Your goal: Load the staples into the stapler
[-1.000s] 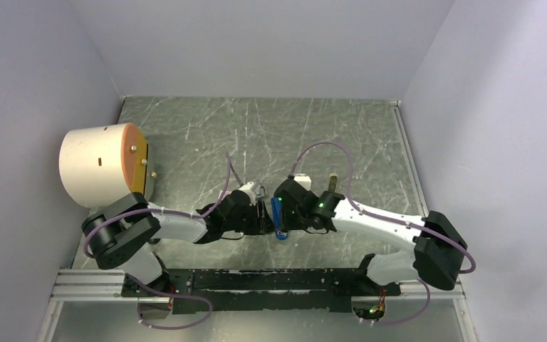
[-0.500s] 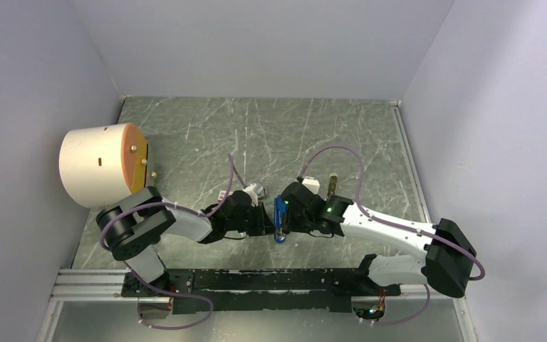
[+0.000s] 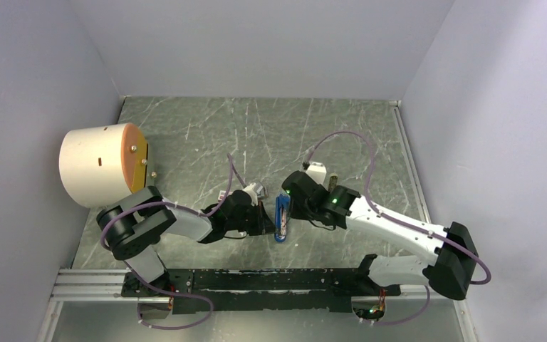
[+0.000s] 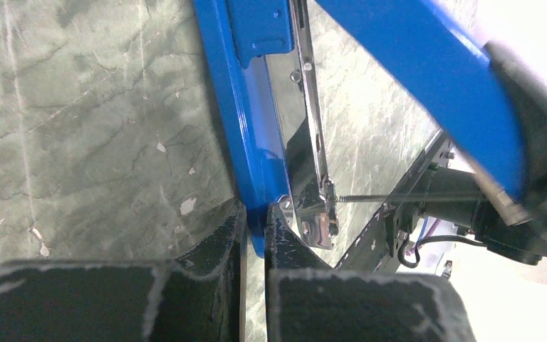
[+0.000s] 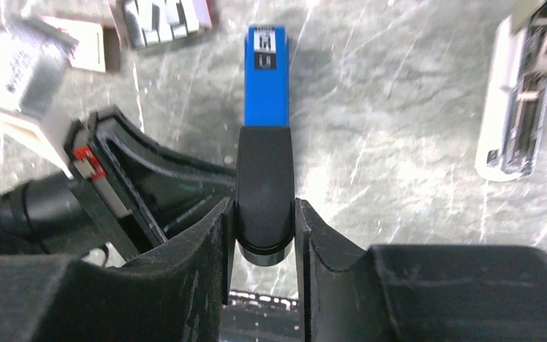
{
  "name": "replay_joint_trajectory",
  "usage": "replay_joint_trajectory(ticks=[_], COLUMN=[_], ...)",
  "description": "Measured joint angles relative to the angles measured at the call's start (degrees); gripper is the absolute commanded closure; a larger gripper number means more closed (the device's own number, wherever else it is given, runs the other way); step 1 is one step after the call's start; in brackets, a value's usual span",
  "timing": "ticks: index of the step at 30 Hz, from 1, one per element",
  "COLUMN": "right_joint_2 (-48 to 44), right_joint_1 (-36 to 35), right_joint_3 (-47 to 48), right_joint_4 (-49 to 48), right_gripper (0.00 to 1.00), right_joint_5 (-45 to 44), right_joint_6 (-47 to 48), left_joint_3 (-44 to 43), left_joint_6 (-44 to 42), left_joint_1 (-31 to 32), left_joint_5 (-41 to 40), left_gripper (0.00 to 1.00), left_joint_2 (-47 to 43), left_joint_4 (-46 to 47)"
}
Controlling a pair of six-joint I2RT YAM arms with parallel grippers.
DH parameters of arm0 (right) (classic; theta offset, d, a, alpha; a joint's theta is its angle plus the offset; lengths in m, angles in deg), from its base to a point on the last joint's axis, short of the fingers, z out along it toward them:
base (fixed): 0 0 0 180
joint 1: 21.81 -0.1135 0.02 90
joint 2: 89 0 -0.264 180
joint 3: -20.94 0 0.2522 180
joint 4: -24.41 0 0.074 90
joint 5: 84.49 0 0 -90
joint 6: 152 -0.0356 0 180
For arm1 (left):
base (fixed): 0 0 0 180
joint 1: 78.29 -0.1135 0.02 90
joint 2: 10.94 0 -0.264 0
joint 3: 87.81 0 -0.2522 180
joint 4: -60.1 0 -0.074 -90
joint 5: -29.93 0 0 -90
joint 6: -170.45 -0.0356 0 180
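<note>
The blue stapler lies between my two arms at the near middle of the table, hinged open. In the left wrist view my left gripper is shut on the thin blue side wall of the stapler's lower part. The metal magazine and a spring lie bare beside it, and the blue lid stands raised. My right gripper is shut on the black tip of the blue lid. The grey ribbed staples lie on the table beyond, at the top left of the right wrist view.
A pale beige bar lies open on the table to the right of the stapler. A small white-labelled box lies left of the staples. A big cream cylinder with an orange face stands at the left wall.
My right arm has moved up and to the right with the lid's black tip in its grip. The stapler has swung further open. My left gripper has closed on the lower part.
</note>
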Motion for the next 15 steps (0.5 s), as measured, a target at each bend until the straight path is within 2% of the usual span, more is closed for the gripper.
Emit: replay_joint_trajectory(ticks=[7,15], right_joint_2=[3.67,11.13], right_joint_1=[6.36,12.22], right_joint_3=[6.82,13.18], right_joint_4=[-0.22,-5.51], right_gripper=[0.94,0.92], right_joint_5=[-2.80,-4.28], right_joint_6=[6.75,14.75], left_joint_3=[-1.07,-1.81], left_joint_6=[-0.07,-0.31], left_joint_1=[0.00,0.00], left_joint_5=[-1.44,-1.97], left_gripper=[0.93,0.93], left_joint_2=[0.28,0.79], left_joint_4=[-1.62,-2.12])
